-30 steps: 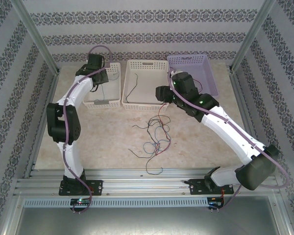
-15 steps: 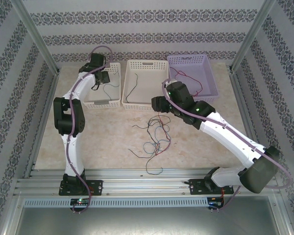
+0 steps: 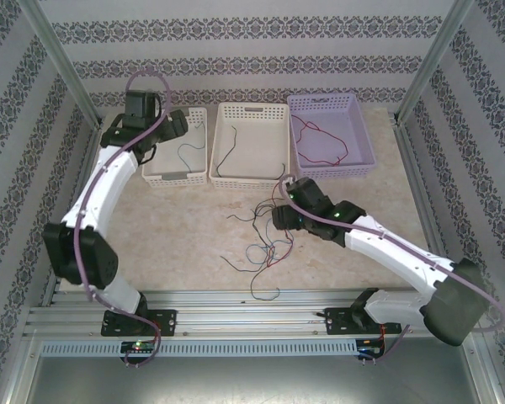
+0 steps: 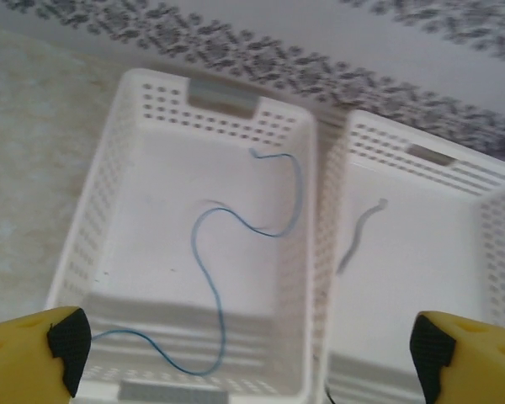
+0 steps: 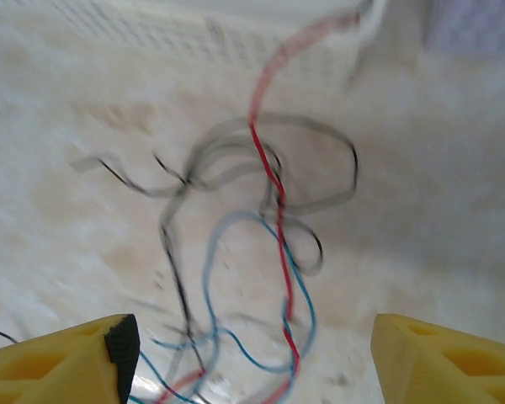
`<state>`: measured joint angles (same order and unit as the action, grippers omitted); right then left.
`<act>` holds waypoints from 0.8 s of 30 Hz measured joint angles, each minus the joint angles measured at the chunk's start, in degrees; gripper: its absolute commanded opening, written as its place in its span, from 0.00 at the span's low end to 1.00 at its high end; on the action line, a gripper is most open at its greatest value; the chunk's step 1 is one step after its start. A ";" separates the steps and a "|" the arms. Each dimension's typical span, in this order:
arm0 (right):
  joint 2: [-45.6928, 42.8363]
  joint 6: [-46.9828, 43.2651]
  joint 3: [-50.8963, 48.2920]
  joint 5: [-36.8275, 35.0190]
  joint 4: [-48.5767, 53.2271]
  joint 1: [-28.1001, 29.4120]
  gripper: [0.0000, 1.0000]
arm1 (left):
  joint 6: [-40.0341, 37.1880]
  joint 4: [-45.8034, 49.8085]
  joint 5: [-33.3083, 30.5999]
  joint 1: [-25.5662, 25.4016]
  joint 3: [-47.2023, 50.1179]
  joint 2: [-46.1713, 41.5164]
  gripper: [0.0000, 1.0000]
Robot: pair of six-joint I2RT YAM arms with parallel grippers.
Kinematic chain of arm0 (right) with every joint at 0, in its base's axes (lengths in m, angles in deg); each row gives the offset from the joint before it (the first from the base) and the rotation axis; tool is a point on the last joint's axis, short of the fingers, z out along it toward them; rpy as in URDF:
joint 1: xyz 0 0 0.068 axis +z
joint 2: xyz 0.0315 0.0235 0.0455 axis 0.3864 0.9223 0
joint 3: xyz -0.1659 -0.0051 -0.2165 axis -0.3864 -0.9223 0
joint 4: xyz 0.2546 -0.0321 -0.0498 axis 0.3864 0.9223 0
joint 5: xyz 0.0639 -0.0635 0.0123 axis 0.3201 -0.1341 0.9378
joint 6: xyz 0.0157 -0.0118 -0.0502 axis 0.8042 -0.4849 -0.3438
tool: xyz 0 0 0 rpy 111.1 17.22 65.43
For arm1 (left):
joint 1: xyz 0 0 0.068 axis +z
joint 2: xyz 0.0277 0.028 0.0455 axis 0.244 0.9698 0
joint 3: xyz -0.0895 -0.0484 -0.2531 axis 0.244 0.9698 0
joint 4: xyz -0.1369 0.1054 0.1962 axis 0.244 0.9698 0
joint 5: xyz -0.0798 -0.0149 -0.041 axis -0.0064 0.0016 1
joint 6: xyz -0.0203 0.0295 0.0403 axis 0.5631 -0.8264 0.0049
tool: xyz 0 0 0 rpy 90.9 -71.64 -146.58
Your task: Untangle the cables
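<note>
Right tool (image 5: 251, 337) has dropped over cables (image 3: 265, 236) on beige tabletop (image 3: 185, 227).

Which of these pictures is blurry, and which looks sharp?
Right wrist view: smeared, the tangled cables show doubled, ghosted strands. Left wrist view: mildly soft, yet the blue wire in the white basket reads clearly. Top view: sharp, evenly lit, barely any shadows or glare.

no words, brands, numbers or signs can be read here. the grey tag (image 4: 223, 94) on the far rim of the white basket (image 4: 88, 236) looks blank, though blurred.
</note>
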<state>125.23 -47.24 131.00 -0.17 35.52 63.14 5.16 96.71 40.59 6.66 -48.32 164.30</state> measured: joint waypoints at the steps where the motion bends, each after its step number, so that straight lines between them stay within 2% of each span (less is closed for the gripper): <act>1: 0.81 0.74 -1.44 -0.02 -0.04 0.04 0.73 | 0.24 -0.55 0.57 -1.18 1.86 -1.84 1.00; 9: 9.46 5.07 -4.83 0.15 -1.77 1.73 0.72 | 0.79 -2.01 1.33 -7.91 17.99 -9.35 1.00; 17: 18.32 9.11 -6.95 0.74 -4.61 2.62 0.61 | -0.70 -3.80 -0.22 -10.38 19.43 -11.58 1.00; 20: 18.71 10.60 -6.78 0.07 -4.81 2.60 0.44 | -1.42 -3.93 -0.87 -11.04 19.43 -11.58 1.00; 24: 19.15 12.11 -6.49 -0.55 -5.88 2.51 0.13 | -2.32 -4.13 -1.81 -11.34 19.43 -11.58 1.00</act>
<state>144.38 -35.13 124.51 -0.71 29.64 65.65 2.84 92.58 38.78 -4.68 -28.89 152.72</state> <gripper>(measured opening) 0.244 0.999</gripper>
